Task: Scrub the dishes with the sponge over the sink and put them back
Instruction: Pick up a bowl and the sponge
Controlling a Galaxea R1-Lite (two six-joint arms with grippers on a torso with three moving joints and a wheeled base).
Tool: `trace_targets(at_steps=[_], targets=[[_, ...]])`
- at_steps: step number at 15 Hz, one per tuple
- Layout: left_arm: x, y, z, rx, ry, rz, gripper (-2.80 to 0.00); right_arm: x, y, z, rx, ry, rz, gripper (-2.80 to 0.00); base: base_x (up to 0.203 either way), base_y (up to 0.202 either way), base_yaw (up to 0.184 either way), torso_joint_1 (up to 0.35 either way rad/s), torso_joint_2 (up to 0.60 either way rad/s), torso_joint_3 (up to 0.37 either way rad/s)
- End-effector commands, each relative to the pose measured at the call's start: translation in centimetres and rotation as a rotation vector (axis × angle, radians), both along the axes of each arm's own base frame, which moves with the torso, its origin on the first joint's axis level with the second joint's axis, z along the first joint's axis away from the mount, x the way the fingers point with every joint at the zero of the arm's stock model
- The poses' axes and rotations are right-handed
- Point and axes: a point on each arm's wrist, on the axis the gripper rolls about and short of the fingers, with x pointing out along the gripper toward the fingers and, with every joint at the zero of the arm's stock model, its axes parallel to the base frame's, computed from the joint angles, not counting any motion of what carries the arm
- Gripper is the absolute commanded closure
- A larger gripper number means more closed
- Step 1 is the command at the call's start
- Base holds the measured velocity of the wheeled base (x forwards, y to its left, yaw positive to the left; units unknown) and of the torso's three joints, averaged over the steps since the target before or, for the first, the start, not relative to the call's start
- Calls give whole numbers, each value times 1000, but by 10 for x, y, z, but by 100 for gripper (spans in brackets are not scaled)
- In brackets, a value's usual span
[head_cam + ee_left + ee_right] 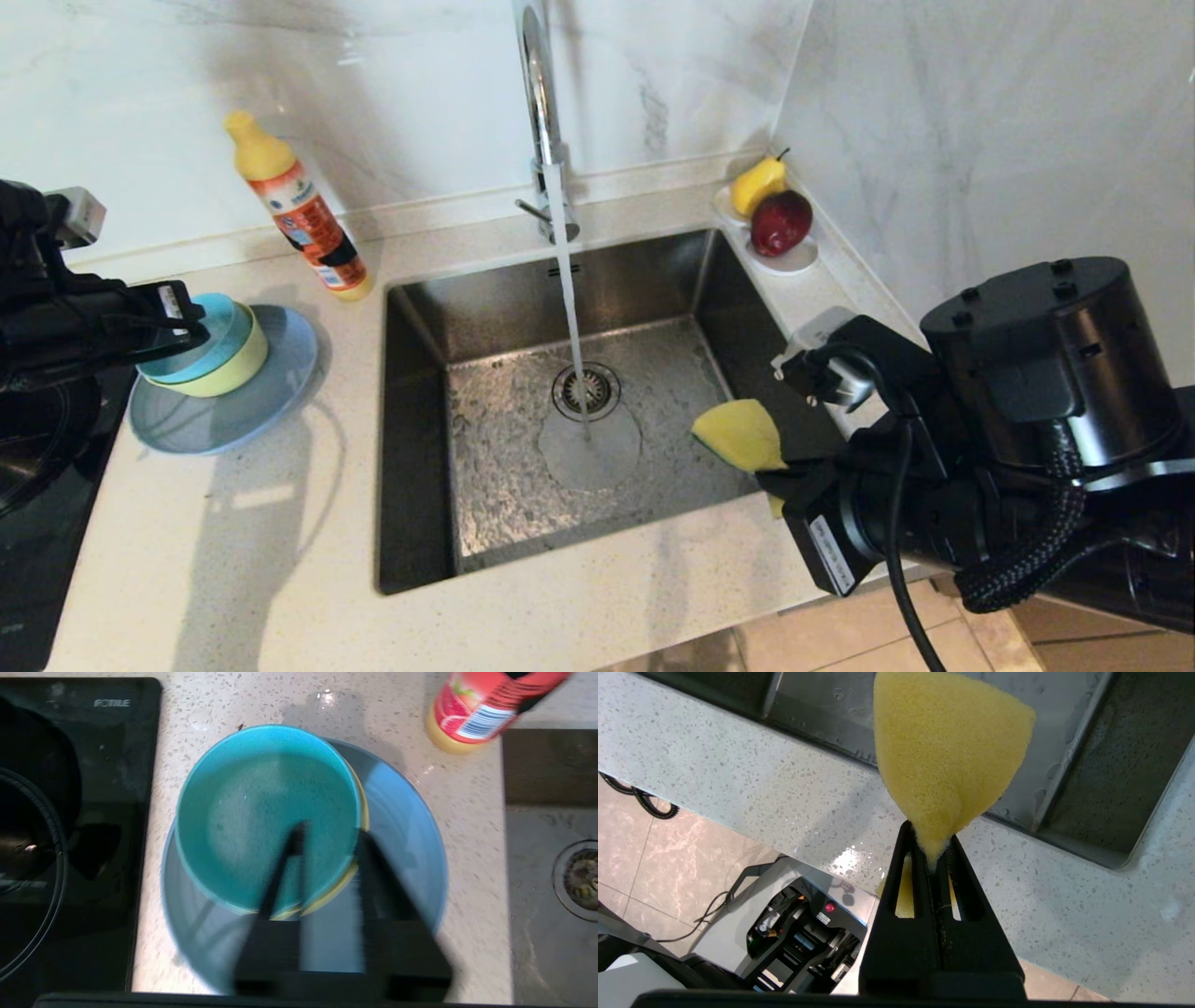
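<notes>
The dishes are stacked on the counter left of the sink (420, 392): a teal-blue bowl (219, 327) (261, 812) nests in a pale yellow bowl (238, 369) (336, 891) on a wide grey-blue plate (271, 392) (402, 826). My left gripper (191, 322) (331, 833) is open over the stack. One finger is above the inside of the teal bowl, the other above its rim. At the sink's right edge my right gripper (784, 476) (931, 842) is shut on the yellow sponge (742, 434) (948, 746), which sticks out over the basin.
Water runs from the chrome faucet (541, 93) onto the drain (586, 390). An orange detergent bottle (303, 219) (476, 714) stands behind the dishes. A white dish of fruit (775, 215) sits in the back right corner. A black cooktop (37, 485) (70, 812) borders the dishes on the left.
</notes>
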Motion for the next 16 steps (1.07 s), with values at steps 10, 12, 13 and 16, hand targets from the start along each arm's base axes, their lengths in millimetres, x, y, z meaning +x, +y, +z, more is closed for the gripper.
trace_targets(at_steps=[10, 12, 13, 16], targets=[[44, 18, -7, -152, 18, -70, -280, 0, -1, 1, 5, -3, -4, 0, 0, 0, 0, 0, 0, 0], [50, 18, -6, -166, 12, -112, -280, 0, -1, 2, 8, -5, -4, 0, 0, 0, 0, 0, 0, 0], [53, 19, -7, -167, 9, -118, -280, 0, -1, 2, 7, -4, -4, 0, 0, 0, 0, 0, 0, 0], [64, 23, -10, -166, 7, -121, -280, 1, 0, 1, 6, -3, -4, 0, 0, 0, 0, 0, 0, 0]])
